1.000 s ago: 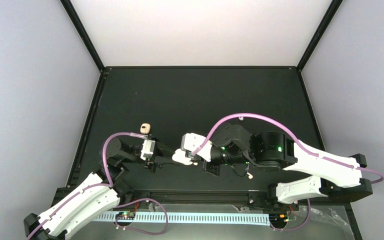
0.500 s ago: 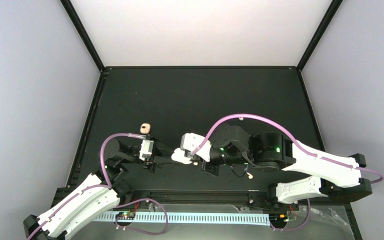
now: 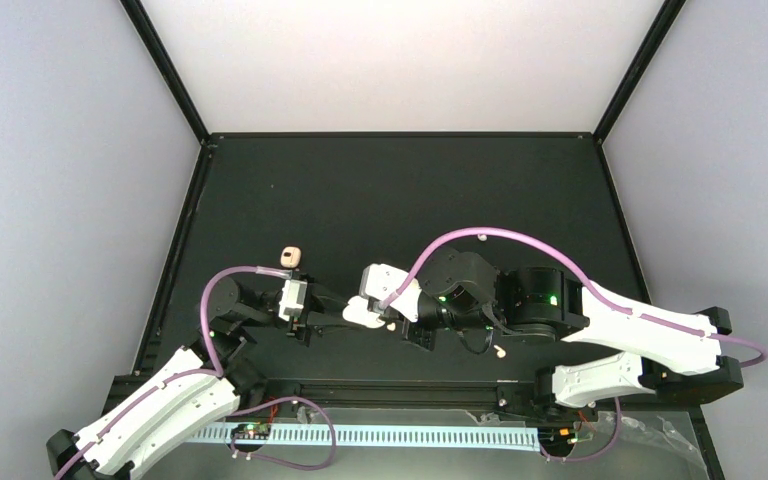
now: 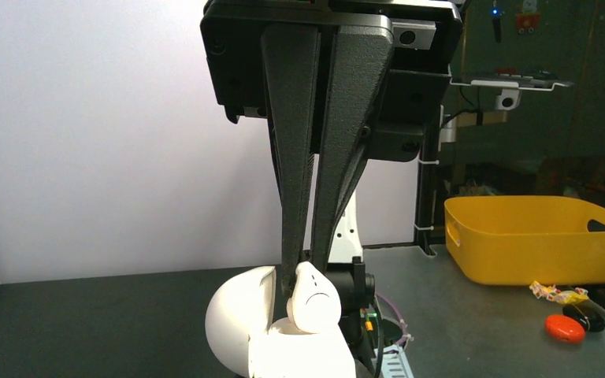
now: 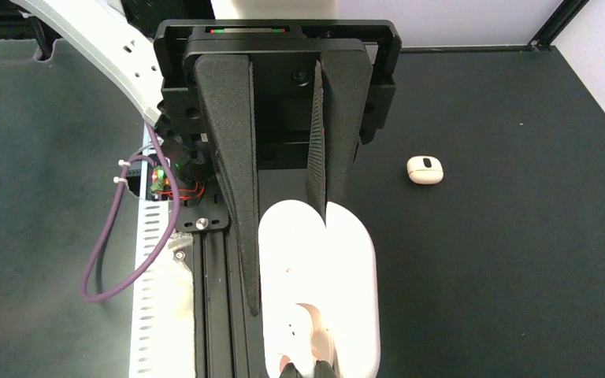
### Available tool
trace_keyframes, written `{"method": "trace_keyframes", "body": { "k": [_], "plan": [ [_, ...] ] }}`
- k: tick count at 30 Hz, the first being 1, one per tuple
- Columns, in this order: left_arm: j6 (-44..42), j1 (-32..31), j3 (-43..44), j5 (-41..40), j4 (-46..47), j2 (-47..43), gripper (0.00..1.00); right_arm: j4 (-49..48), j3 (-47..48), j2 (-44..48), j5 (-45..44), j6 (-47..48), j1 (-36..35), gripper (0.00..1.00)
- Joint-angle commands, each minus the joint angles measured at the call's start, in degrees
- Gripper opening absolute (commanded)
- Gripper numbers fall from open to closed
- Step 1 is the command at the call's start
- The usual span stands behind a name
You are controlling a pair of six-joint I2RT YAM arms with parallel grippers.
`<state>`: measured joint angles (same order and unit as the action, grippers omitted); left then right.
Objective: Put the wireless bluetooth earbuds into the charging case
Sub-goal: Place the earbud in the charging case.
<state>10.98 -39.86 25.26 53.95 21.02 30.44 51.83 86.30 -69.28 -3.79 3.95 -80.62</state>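
the left gripper pinches one earbud at its fingertips, directly over the open charging case just below, whose long axis runs along the fingers of the right gripper, clamped on it beyond.

Pale walls enclose a black tabletop (matte, evenly lit); a yellow bin sits on a grey bench.

Lab: enclosed black table (yellow bin nearby).
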Motion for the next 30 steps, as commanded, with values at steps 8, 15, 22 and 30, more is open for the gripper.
{"method": "trace_keyframes", "body": {
  "k": [8, 15, 22, 30],
  "plan": [
    [-0.61, -0.26, 1.16, -1.85, 1.92, -1.03, 0.02, -0.42, -0.85, -0.33, -2.69, -1.9, -0.39, 0.01],
    [-0.56, -0.27, 1.2, -3.42, 2.1, -2.04, 0.02, -0.98, -0.9, -0.52, -3.33, -3.09, -0.44, 0.01],
    [-0.74, -0.3, 1.59, -4.25, 1.58, -2.83, 0.02, -1.8, -0.94, -0.55, -5.13, -4.54, -0.4, 0.01],
    [-0.27, -0.23, 1.47, -4.4, 2.1, -2.9, 0.02, -1.88, -0.32, -0.63, -6.21, -5.81, -0.42, 0.01]
  ]
}}
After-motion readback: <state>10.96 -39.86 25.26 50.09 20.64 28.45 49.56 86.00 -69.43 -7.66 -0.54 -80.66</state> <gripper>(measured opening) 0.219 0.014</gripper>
